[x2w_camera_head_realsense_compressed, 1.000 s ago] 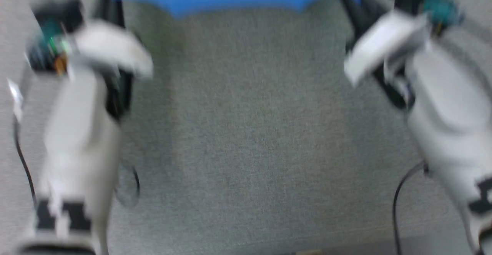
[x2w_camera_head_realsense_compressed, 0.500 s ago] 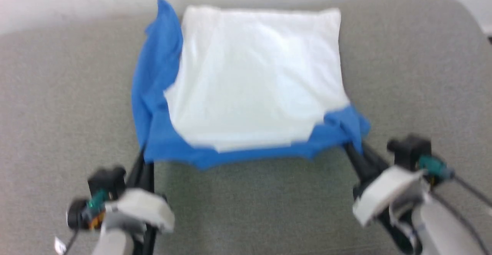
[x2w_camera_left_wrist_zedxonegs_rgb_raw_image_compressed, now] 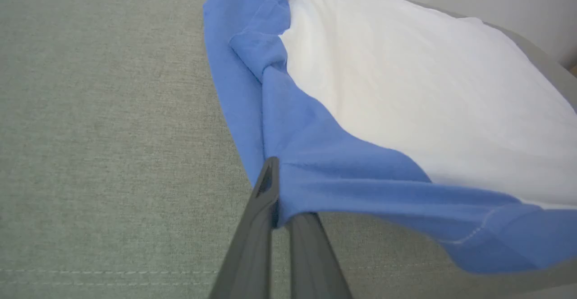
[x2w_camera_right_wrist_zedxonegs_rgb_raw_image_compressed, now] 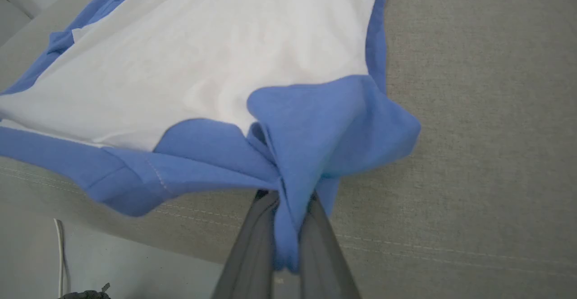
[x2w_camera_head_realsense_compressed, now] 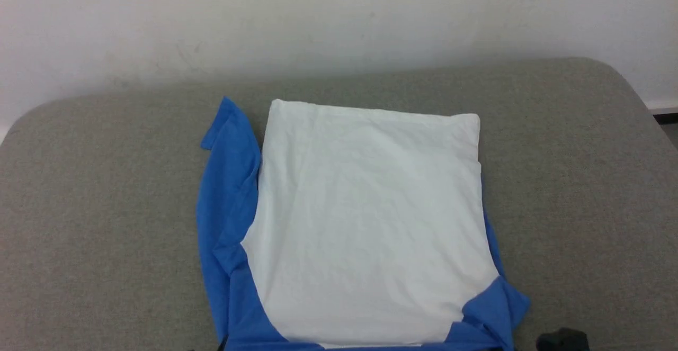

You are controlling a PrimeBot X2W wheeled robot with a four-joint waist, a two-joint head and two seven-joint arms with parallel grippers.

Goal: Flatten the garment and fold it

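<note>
the head camera has tilted up, showing the garment (x2w_camera_head_realsense_compressed: 371, 218) spread in the middle of the grey table (x2w_camera_head_realsense_compressed: 572, 192), its near-edge blue corners clamped by the left gripper (x2w_camera_left_wrist_zedxonegs_rgb_raw_image_compressed: 281, 202) and right gripper (x2w_camera_right_wrist_zedxonegs_rgb_raw_image_compressed: 288, 200), seemingly poised for a fold.

Head view high over the garment (x2w_camera_head_realsense_compressed: 371, 224); both wrist views low, close beside it.

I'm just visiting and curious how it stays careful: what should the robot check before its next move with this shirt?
1. Left gripper shut on the garment's blue edge: ok.
2. Right gripper shut on the garment: ok, though the cloth there is bunched.
3. White body flat: ok, faint wrinkles.
4. Left blue sleeve smooth: not ok, crumpled and sticking out.
5. Bare grey surface beyond the garment: ok.
</note>
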